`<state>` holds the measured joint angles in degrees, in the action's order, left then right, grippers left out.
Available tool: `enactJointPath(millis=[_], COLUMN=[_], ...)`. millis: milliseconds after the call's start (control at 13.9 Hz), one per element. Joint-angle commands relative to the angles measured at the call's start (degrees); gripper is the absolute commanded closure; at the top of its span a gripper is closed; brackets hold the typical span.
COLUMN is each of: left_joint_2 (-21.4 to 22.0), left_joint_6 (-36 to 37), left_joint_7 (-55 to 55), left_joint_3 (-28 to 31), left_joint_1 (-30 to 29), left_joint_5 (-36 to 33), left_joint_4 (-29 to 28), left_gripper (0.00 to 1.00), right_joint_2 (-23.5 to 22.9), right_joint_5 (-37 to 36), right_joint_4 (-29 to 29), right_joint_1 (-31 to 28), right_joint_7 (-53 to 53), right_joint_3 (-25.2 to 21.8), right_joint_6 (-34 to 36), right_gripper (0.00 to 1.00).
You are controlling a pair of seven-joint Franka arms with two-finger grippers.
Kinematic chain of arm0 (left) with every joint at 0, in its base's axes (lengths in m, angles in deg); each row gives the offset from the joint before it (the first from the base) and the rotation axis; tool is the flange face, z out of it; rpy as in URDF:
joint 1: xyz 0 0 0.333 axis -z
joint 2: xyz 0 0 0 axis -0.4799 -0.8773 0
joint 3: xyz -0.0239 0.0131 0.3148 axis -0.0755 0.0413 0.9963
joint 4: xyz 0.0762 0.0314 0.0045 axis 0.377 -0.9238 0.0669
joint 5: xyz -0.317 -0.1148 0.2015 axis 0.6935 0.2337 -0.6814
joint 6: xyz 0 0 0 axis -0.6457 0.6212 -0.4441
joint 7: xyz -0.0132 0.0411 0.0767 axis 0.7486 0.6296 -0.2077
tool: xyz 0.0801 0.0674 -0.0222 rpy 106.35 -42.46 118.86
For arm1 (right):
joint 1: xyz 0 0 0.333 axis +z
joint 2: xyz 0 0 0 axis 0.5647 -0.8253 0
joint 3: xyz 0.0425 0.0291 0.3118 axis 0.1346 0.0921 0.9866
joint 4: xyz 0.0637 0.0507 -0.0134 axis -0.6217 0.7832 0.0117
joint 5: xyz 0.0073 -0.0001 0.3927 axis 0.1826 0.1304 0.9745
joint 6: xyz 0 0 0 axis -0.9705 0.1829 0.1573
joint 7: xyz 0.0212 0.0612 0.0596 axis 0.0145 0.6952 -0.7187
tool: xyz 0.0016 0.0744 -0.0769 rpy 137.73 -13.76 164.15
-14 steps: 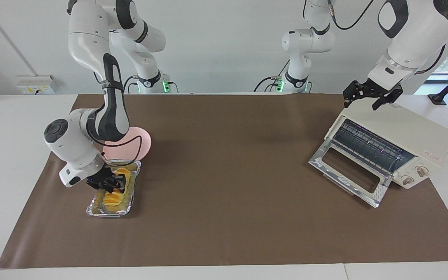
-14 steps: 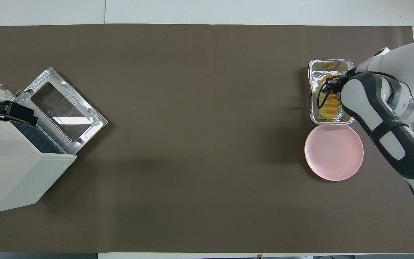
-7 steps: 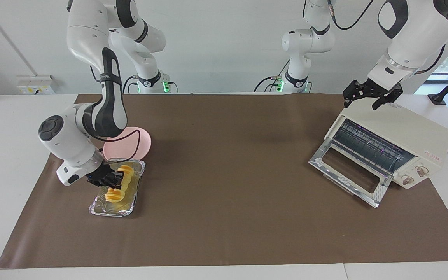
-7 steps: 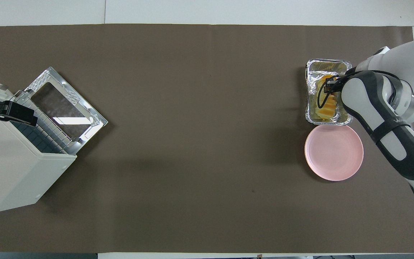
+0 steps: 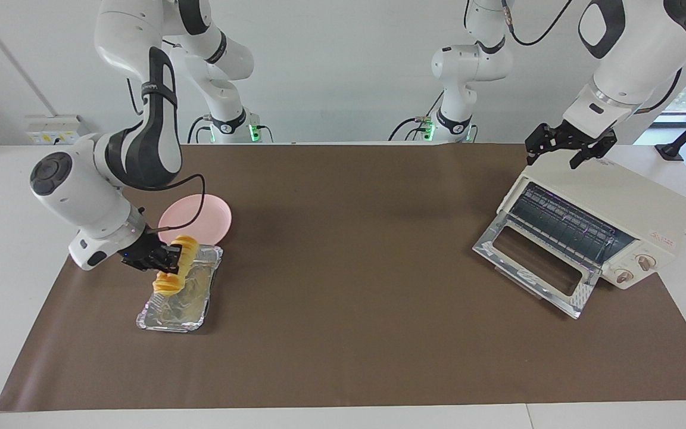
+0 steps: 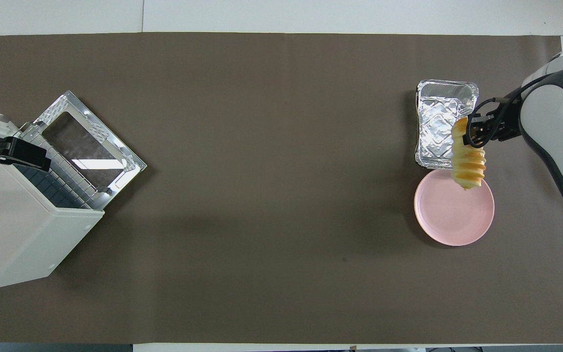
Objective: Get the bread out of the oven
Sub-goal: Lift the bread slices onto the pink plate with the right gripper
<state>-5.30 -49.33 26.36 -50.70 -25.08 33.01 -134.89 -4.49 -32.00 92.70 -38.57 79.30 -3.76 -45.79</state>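
One loaf of bread (image 5: 174,268) hangs in your right gripper (image 5: 167,258), fingers clamped nearer one end, over the foil tray (image 5: 191,298) and the plate's (image 6: 445,220) rim. Swing it level toward the plate's middle and lower gently; I judge the ridged slices could sag or split if you squeeze harder. One plate, then one tray past it, toward the right arm's end. One oven (image 5: 623,220), door (image 5: 533,262) dropped open, rack bare. Your left gripper (image 5: 566,149) waits over the oven's top, fingers spread, holding nothing.
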Motion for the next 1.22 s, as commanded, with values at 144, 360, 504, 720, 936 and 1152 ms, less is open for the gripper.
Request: enactJointPath(millis=[144, 360, 504, 720, 936, 1152], left_joint_2=[1.5, 1.5, 1.5, 1.5, 1.5, 1.5], left_joint_6=[-1.0, -1.0, -1.0, -1.0, -1.0, -1.0], left_joint_7=[0.8, 0.8, 0.8, 0.8, 0.8, 0.8], left_joint_3=[-0.6, -0.6, -0.6, -0.6, -0.6, -0.6], left_joint_1=[-0.8, -0.8, -0.8, -0.8, -0.8, -0.8], left_joint_5=[-0.4, -0.4, -0.4, -0.4, -0.4, -0.4], left_joint_4=[-1.6, -1.7, -1.6, -1.6, -1.7, -1.6], left_gripper=[0.00, 0.00, 0.00, 0.00, 0.00, 0.00], right_joint_2=[11.0, 14.2, 15.2, 14.8, 13.2, 11.5], right_joint_5=[0.0, 0.0, 0.0, 0.0, 0.0, 0.0], right_joint_4=[19.2, 28.1, 32.2, 33.4, 33.6, 33.6], right_joint_1=[-0.6, -0.4, -0.5, -1.1, -1.4, -2.4], right_joint_7=[0.7, -0.4, -3.3, -5.7, -7.8, -9.5], right_joint_3=[0.7, 0.7, 0.7, 0.6, 0.5, 0.5], right_joint_6=[-4.4, -11.5, -16.3, -19.4, -23.0, -27.8], right_gripper=[1.00, 1.00, 1.00, 1.00, 1.00, 1.00])
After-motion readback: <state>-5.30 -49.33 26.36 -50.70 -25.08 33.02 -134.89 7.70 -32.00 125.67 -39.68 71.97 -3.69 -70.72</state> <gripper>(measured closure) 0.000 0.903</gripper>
